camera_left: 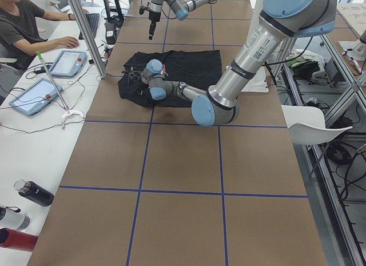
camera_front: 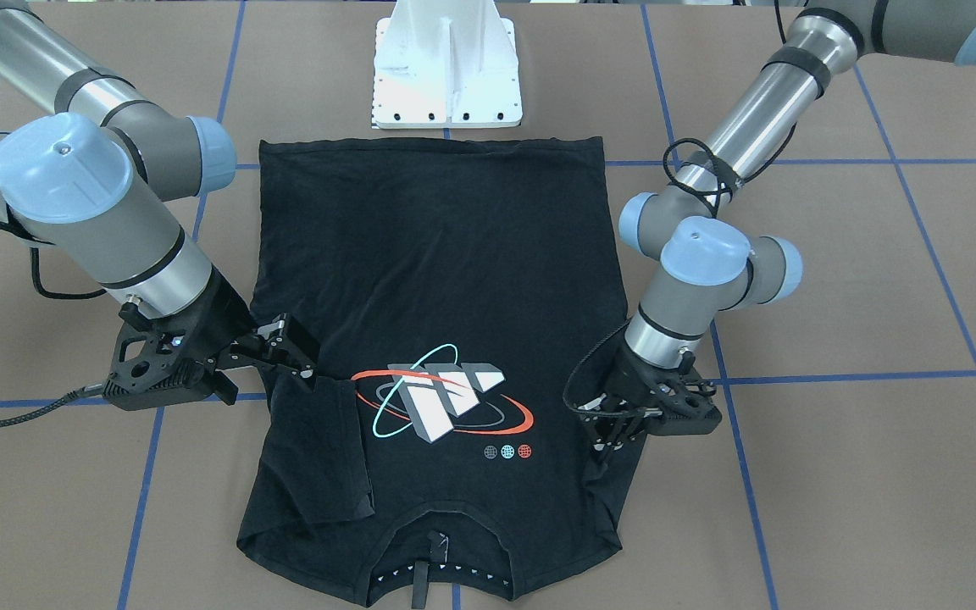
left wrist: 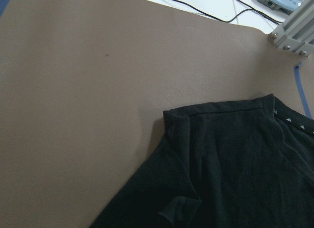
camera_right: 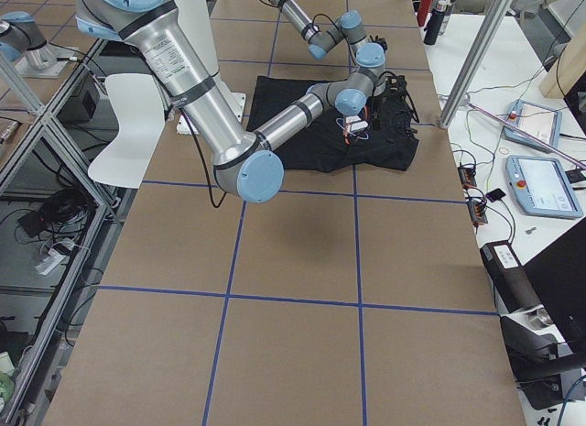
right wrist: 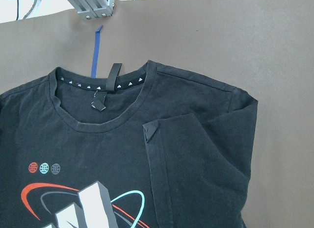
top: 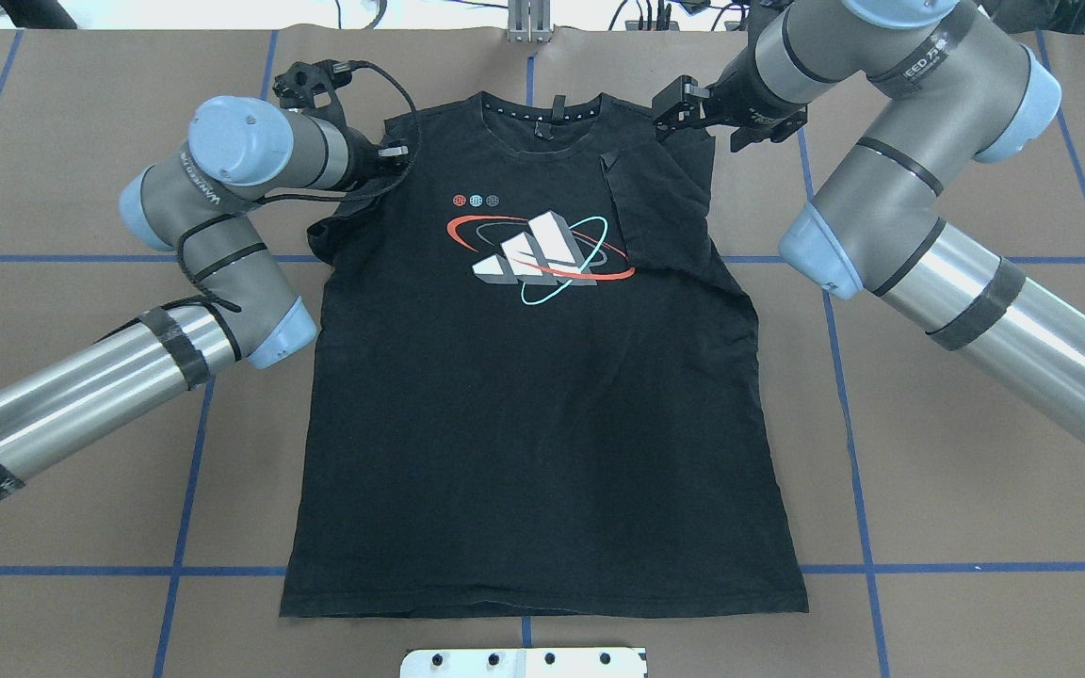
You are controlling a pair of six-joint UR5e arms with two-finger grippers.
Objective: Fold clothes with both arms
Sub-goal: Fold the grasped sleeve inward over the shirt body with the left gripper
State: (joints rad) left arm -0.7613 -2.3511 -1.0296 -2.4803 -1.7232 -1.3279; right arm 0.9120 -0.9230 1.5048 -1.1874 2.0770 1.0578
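Brown taped table (top: 976, 537) holds the shirt (top: 542, 424) flat, print up. Right of the collar (top: 580, 115), one sleeve (top: 665, 217) lies folded inward near the right gripper (top: 667, 108). Left of it, the left gripper (top: 388, 158) is at the other sleeve (top: 331, 235). Whether the left one pinches cloth, I cannot tell; the right one is open and holds nothing. Best fold that sleeve inward too, low and smooth.

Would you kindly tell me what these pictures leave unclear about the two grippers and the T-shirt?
- Left gripper: whether it pinches a sleeve of the T-shirt. Its own wrist hides it overhead, and in the front-facing view it is black on black fabric.
- Right gripper: no doubt about its jaws. They stand wide apart in the overhead view.
- Neither wrist view shows any fingers.
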